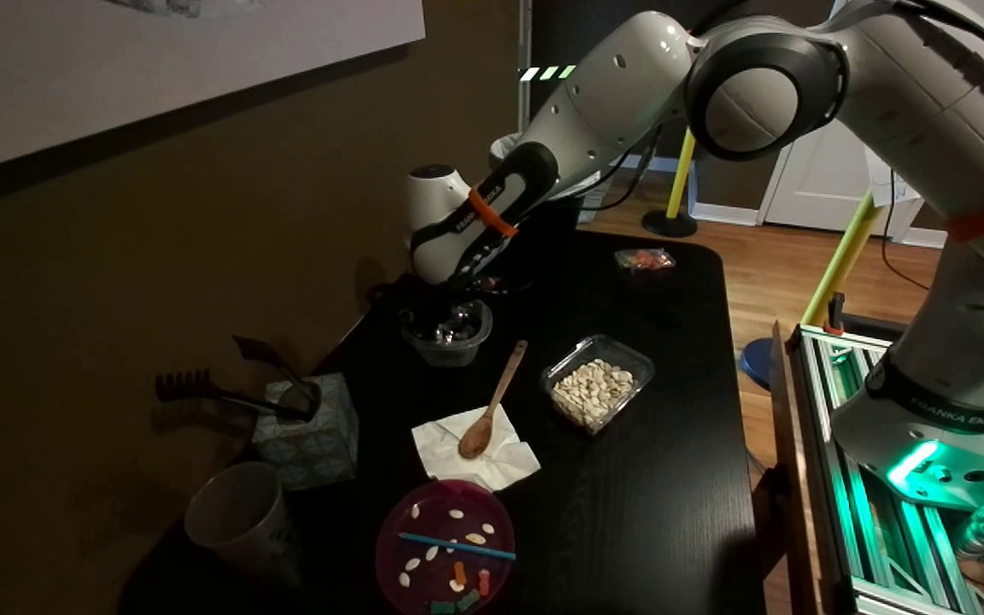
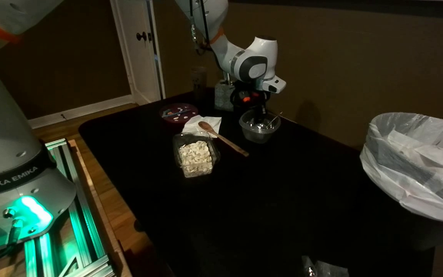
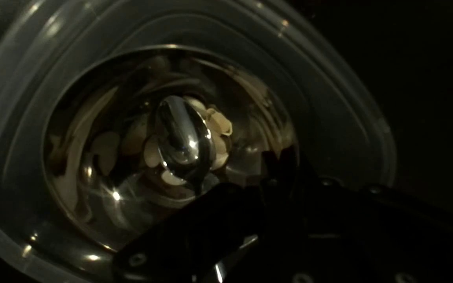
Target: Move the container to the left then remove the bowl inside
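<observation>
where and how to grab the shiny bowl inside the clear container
Probably pinch the bowl by its rim from above, at the right in the wrist view: it sits open side up, its edge looks thin, and a gap there parts it from the container's wall. Straddling the edge there should avoid the spoon.

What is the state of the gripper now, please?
Gripper: looks closed, jaws close together near the rim of the metal bowl; whether it holds the bowl cannot be told.
</observation>
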`<move>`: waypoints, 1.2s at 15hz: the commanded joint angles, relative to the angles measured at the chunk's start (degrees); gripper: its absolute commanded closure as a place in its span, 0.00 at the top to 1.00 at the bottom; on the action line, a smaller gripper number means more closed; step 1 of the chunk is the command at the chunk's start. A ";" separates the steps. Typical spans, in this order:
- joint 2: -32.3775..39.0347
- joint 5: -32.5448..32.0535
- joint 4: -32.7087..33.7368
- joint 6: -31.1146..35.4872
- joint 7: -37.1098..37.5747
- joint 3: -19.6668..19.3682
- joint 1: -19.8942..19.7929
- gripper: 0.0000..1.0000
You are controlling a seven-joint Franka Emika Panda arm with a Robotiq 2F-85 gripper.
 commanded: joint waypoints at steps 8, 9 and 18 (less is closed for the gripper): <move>-5.07 -3.46 -6.16 7.18 1.33 -5.15 6.51 0.01; -5.56 -3.93 -7.01 8.20 1.35 -5.74 7.29 0.01; -11.63 -12.35 -11.37 5.31 1.64 -12.03 14.06 0.01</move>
